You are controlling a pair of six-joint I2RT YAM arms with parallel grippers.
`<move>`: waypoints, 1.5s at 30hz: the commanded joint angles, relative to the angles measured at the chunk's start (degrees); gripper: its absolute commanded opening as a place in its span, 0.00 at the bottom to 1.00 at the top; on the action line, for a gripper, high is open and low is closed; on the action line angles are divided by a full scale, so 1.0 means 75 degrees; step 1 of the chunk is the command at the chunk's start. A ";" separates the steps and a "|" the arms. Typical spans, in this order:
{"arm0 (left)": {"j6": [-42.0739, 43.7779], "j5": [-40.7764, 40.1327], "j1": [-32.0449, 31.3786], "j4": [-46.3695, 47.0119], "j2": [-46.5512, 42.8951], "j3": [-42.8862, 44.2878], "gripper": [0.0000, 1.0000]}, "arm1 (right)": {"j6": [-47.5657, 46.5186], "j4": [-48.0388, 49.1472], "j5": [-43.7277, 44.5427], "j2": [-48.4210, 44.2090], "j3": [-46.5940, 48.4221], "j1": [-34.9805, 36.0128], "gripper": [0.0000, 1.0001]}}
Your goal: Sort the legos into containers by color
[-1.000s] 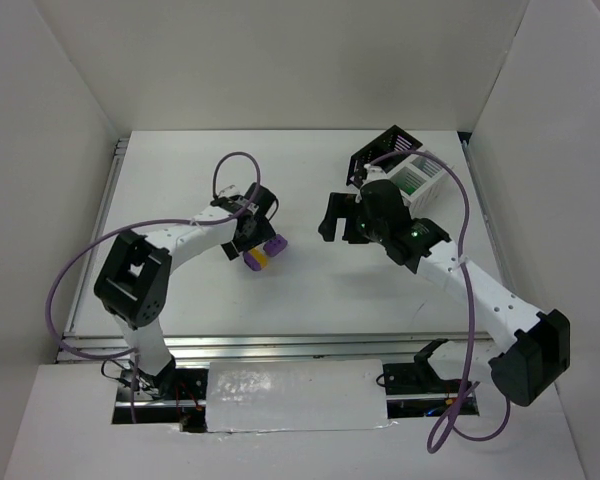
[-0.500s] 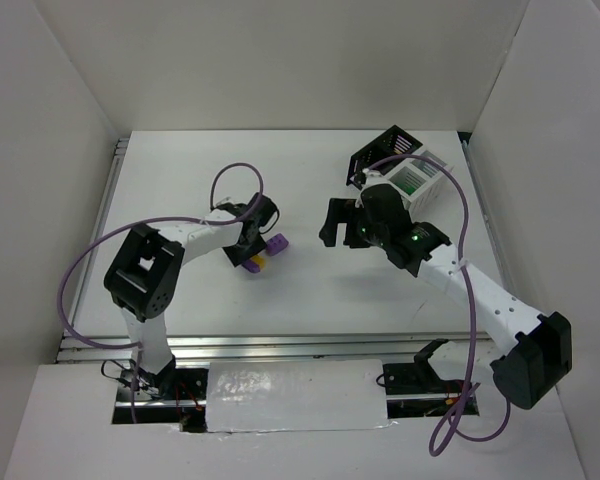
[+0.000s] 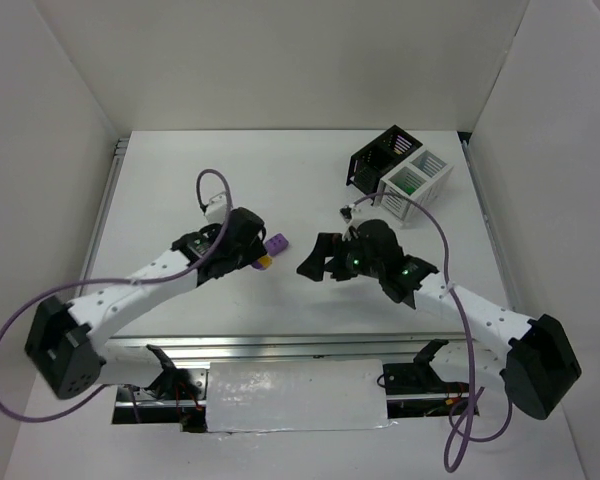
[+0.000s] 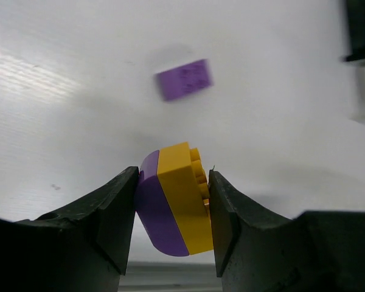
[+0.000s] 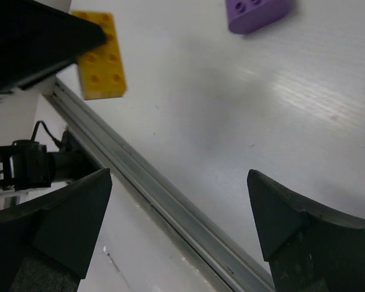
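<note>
Clamping the yellow-purple brick (image 4: 173, 204) between them, the left gripper's (image 4: 172, 177) fingers (image 4: 115, 213) press one on its purple face and one on its yellow face. The brick stands on edge in the grip, its rounded end toward the wrist camera. It is held clear of the table (image 3: 180, 190).

A purple brick (image 4: 184, 79) lies flat on the table just beyond the gripper, apart from the held one. From above, the two bricks sit close together near the table's middle.

The right gripper (image 5: 179, 176) hangs low just right of them, its fingers (image 5: 67, 225) spread wide with nothing between them. Its wrist view shows the yellow side of the held brick and the purple brick beyond the fingertips.

The black bin (image 3: 378, 160) and white bin (image 3: 417, 180) stand touching at the far right of the table, well apart from both grippers. Something green shows in the white one.
</note>
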 commanded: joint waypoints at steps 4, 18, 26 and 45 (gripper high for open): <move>0.0153 -0.0153 -0.0621 0.0044 -0.1478 0.0271 0.00 | 0.1376 0.3169 0.0515 0.0209 -0.0434 0.1343 0.97; -0.0011 0.0163 -0.1126 0.0090 -0.2136 0.0236 0.00 | 0.1728 0.4447 0.1769 0.1240 0.0421 0.2096 0.75; 0.0153 0.0328 -0.1149 0.0021 -0.2194 0.0282 0.34 | 0.1190 0.5606 0.0962 0.1394 0.0153 0.2201 0.00; 0.4665 0.5272 -0.1126 0.3441 -0.4960 -0.1146 0.98 | 0.2548 0.8292 -0.2485 -0.1417 -0.1840 0.0830 0.00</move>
